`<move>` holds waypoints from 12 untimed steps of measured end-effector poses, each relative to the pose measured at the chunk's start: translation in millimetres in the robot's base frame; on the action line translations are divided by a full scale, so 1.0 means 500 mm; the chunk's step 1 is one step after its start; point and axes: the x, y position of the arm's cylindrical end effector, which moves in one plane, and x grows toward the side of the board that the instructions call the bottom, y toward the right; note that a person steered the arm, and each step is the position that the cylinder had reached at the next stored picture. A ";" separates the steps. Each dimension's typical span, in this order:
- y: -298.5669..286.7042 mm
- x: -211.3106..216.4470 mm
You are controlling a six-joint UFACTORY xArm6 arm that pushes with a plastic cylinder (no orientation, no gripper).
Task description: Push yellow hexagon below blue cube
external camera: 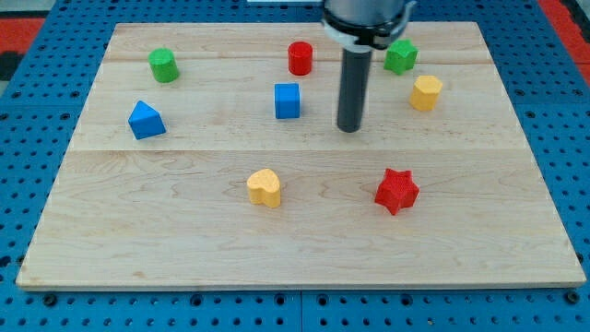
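Observation:
The yellow hexagon (426,92) sits on the wooden board (184,240) at the view's upper right. The blue cube (288,100) stands near the top middle. My tip (348,128) rests on the board between them, to the right of and slightly below the blue cube, and to the lower left of the yellow hexagon. It touches neither block.
A red cylinder (300,58) stands above the blue cube. A green star (401,56) is above the hexagon. A green cylinder (164,65) and a blue triangular block (146,120) sit at the left. A yellow heart (265,187) and a red star (396,191) lie lower down.

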 end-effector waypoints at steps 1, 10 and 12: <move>0.089 0.000; 0.069 -0.079; -0.006 -0.076</move>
